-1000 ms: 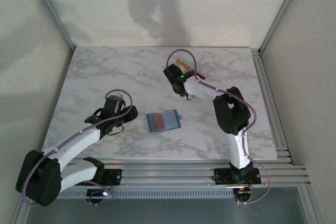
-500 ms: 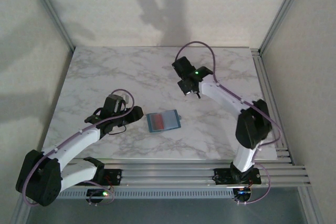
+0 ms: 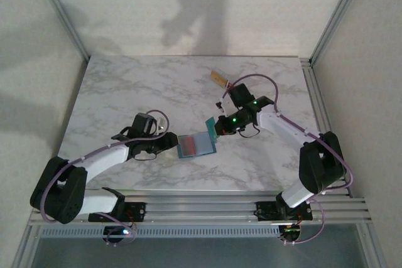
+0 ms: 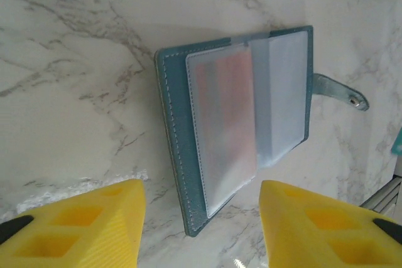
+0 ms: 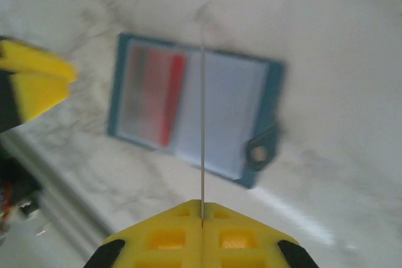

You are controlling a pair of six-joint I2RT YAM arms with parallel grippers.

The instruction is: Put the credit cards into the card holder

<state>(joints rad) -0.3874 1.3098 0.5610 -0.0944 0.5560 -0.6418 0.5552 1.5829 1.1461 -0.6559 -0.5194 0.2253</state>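
Lying open and flat near the front middle of the table, the card holder shows a teal cover, clear sleeves facing up, and a snap strap out to one side. One red card sits inside a sleeve on one half; the sleeve beside it looks empty. Right gripper hangs just over the holder's far-right corner, jaws pressed together on a teal card, held on edge so its wrist camera sees only a thin line. The card is above the holder and, as far as I can tell, not in any sleeve. Left gripper is at the holder's opposite edge, fingers apart, nothing gripped; whether they touch the cover I cannot tell. Gold card lies well apart on the far side of the table, possibly with another beneath it, too small to say. Judgement: one card in, one in hand but not yet lined up, at least one not yet fetched, so under halfway. Left to do: slide the held card into the empty sleeve, probably with the left gripper steadying the holder, then collect the rest.
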